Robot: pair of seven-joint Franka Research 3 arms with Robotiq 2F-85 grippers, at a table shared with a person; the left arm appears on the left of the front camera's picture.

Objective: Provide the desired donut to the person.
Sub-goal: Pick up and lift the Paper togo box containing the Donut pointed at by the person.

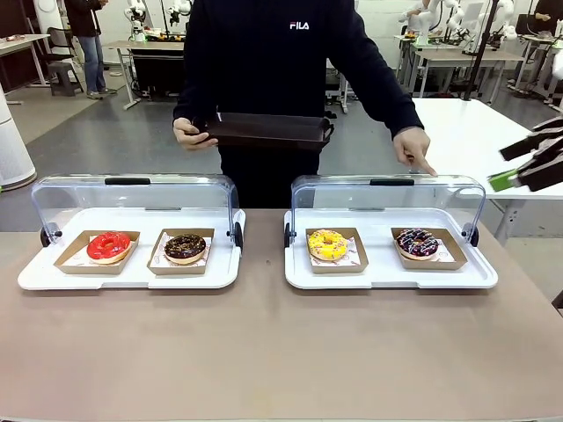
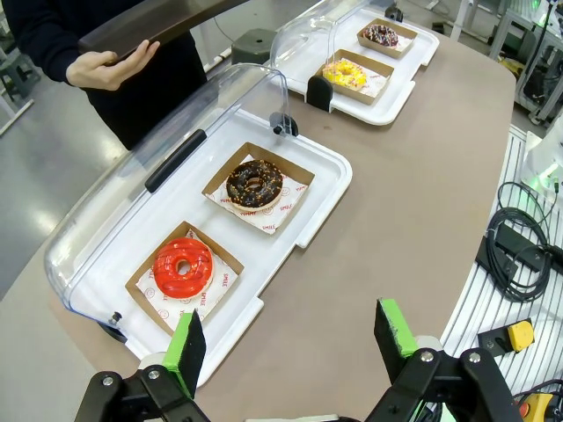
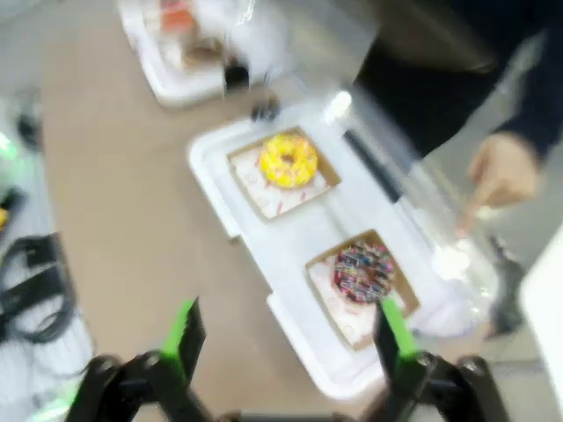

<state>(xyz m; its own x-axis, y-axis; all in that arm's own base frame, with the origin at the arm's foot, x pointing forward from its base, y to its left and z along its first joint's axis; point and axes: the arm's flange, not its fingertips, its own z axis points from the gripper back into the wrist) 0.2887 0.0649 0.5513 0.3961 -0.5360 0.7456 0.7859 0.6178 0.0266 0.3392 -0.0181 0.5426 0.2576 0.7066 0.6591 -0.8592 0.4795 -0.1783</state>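
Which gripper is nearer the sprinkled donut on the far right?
Right. The right gripper hangs above the table near the sprinkled donut; the left gripper is by the red donut on the other tray.

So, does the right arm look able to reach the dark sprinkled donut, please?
Probably yes: the dark sprinkled donut lies uncovered, its clear lid rolled back, and the right gripper is open, aimed toward it. The person's hand is behind the lid.
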